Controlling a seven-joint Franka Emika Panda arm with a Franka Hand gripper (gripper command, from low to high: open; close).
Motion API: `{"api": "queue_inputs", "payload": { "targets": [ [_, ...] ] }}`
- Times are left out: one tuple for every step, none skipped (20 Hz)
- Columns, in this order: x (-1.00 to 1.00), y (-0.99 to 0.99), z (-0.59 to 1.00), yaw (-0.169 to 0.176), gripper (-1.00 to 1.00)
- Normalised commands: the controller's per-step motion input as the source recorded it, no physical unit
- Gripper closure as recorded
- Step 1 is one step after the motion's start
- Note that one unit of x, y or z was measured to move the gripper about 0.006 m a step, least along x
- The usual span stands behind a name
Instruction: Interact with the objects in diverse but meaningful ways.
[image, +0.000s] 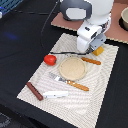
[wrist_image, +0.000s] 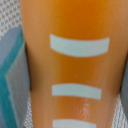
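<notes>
My gripper (image: 95, 48) is down at the far right corner of the striped placemat (image: 100, 97), around the yellow-orange bread block (image: 99, 50). The wrist view is almost filled by that block (wrist_image: 75, 65), orange with white stripes. A grey and teal finger (wrist_image: 11, 75) presses against one of its sides, and the other finger is barely visible. A tan round plate (image: 73, 68) lies bare in the mat's middle. Beside it are a red tomato (image: 49, 59), an orange-handled fork (image: 70, 81) and an orange stick (image: 91, 61). A sausage stick (image: 34, 90) and a white fish-like piece (image: 55, 93) lie near the mat's front.
A brown board (image: 65, 22) lies behind the mat, and a bowl (image: 124, 19) stands at the exterior view's far right. A black cable (image: 47, 22) runs across the dark table behind the arm.
</notes>
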Motion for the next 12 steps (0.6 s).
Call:
{"api": "queue_inputs", "payload": {
  "targets": [
    [0.00, 0.05, 0.15, 0.000, 1.00],
    [-0.18, 0.04, 0.65, 0.000, 1.00],
    [-0.27, 0.07, 1.00, 0.000, 1.00],
    [-0.40, 0.10, 1.00, -0.017, 1.00],
    [-0.48, 0.09, 1.00, 0.000, 1.00],
    [-0.40, 0.09, 1.00, 0.000, 1.00],
    [-0.39, 0.10, 1.00, 0.000, 1.00],
    [-0.39, 0.05, 1.00, 0.000, 1.00],
    [-0.43, 0.00, 1.00, 0.000, 1.00],
    [-0.55, 0.00, 1.00, 0.000, 1.00],
    [-0.61, 0.00, 0.93, 0.004, 1.00],
    [-0.66, 0.00, 0.76, 0.002, 1.00]
  ]
}}
